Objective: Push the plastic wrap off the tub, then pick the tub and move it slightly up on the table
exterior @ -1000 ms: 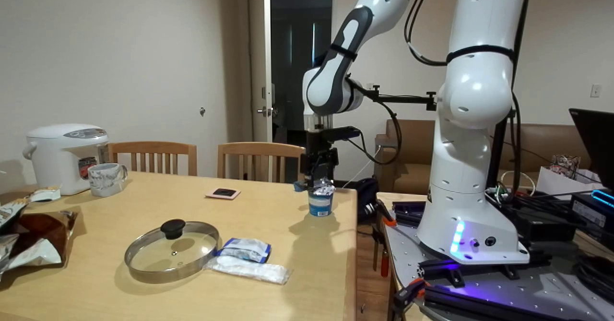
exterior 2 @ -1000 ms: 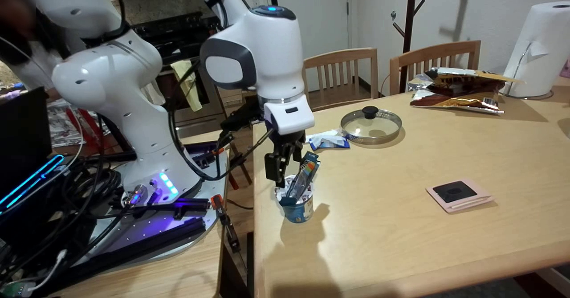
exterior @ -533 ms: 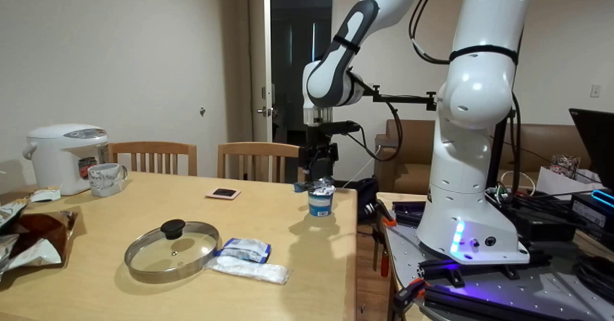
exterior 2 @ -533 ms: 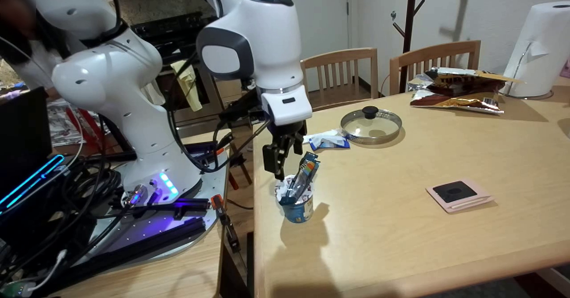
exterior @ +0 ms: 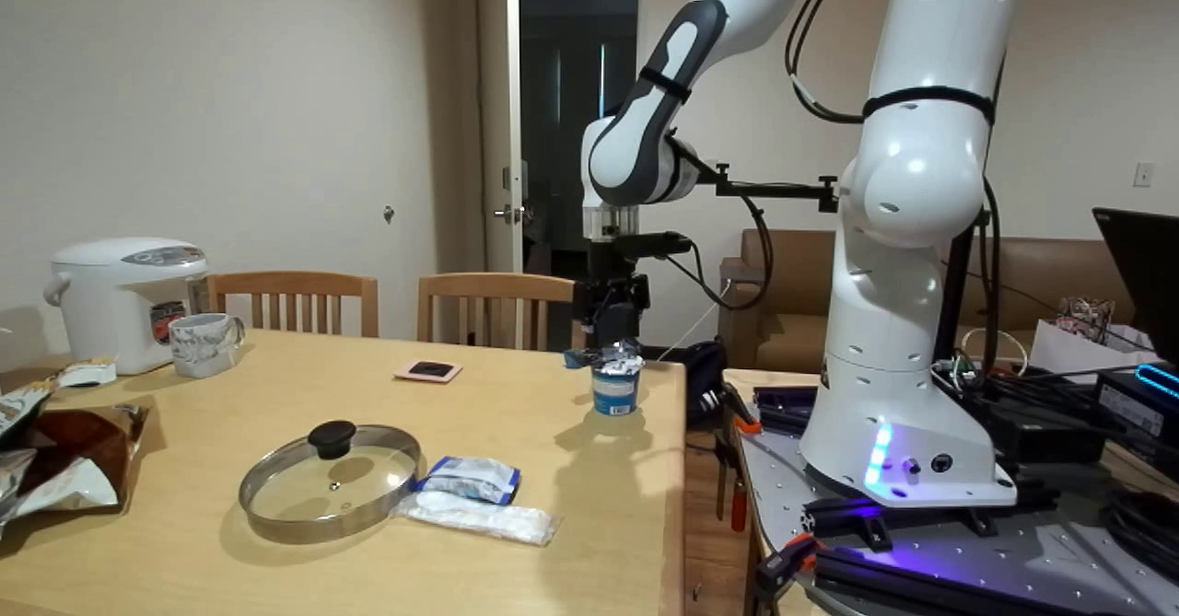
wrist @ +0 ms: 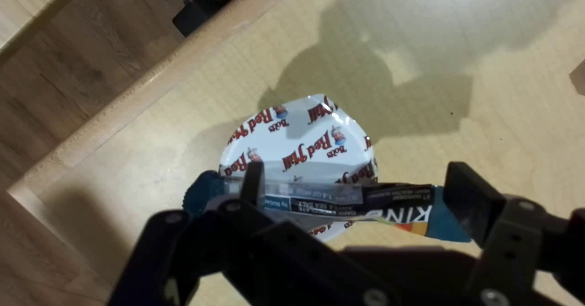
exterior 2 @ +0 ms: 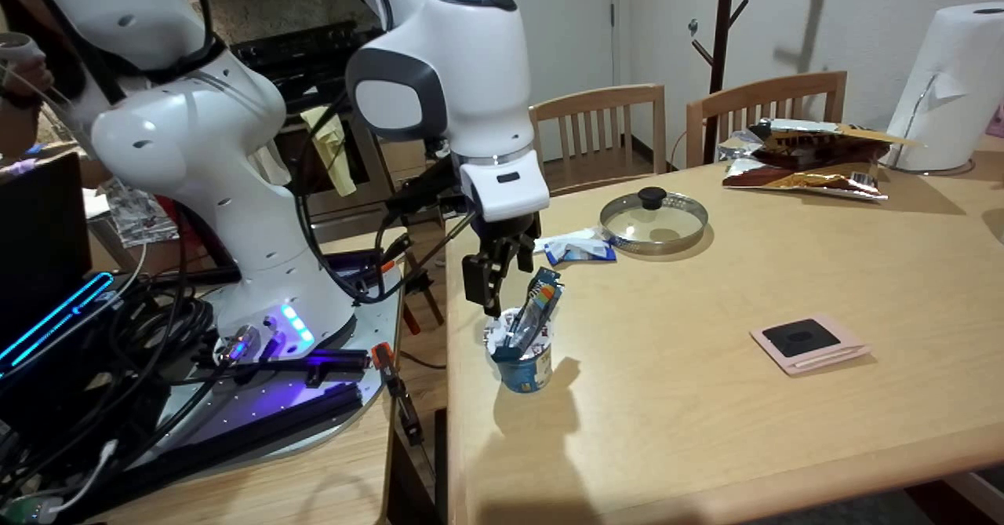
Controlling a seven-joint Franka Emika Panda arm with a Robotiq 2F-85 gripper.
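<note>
A robot hand [wrist: 358,189], spread wide, hangs above a Bob's Red Mill tub [exterior 2: 525,376] near the edge of a bench [exterior 2: 667,407]. A KIND bar wrapper [wrist: 315,198] lies across the tub's top, so push, pick and move all appear undone.

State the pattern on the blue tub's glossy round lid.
The lid is white with repeated red "Red Mill" lettering and small portraits, clearest in the wrist view.

I'm viewing a pale wall [exterior: 304,110], two wooden chairs [exterior: 502,285], a brown sofa [exterior: 799,271] and an open door [exterior: 498,119] beside a dark doorway [exterior: 576,146].
</note>
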